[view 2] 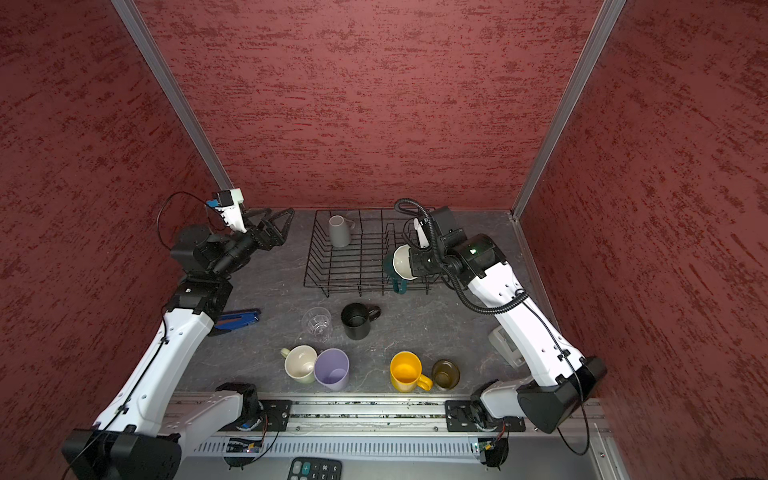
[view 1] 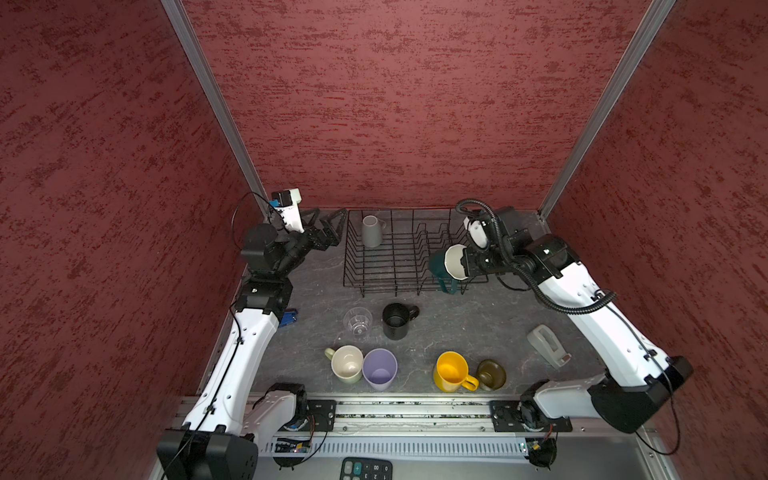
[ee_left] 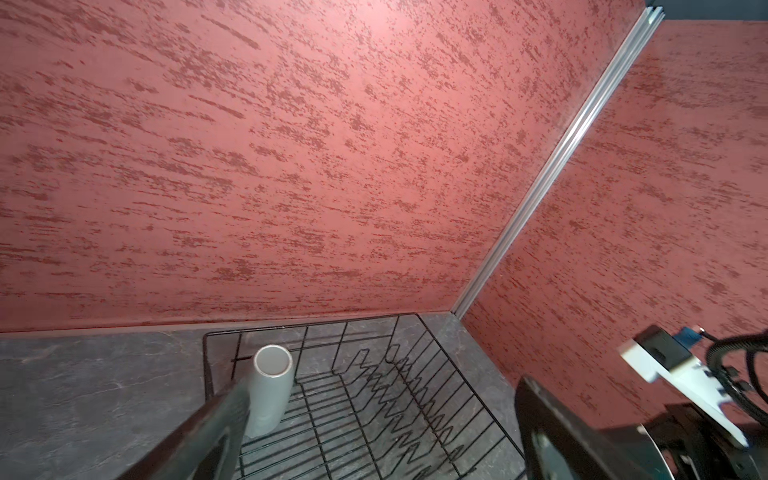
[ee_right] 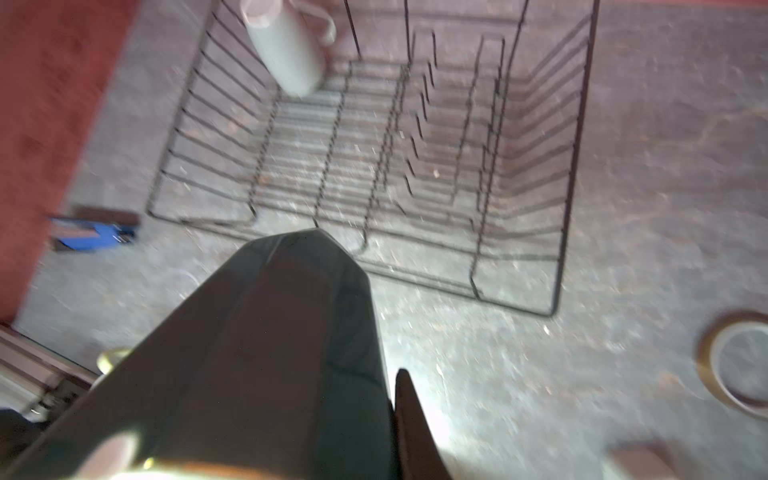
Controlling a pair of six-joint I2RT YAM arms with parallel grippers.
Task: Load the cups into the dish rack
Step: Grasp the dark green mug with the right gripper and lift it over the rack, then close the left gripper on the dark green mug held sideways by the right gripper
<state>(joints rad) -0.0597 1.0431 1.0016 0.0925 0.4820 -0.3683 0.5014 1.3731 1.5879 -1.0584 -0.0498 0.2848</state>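
Teal mug (view 1: 451, 264), apparently clamped in right tool (view 1: 466, 263)

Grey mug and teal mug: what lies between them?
Only the dish rack's wire floor and upright prongs, between grey mug and teal mug; no other cup, in both top views.

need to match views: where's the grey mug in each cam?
Top view: grey mug stands in the rack's far left corner.
Top view: same far left corner.
Left wrist: at the rack's corner, partly behind a left claw finger.
Right wrist: in the rack's far corner, beyond the teal mug, blurred.
Shared landmark: the black wire dish rack, in all four views.
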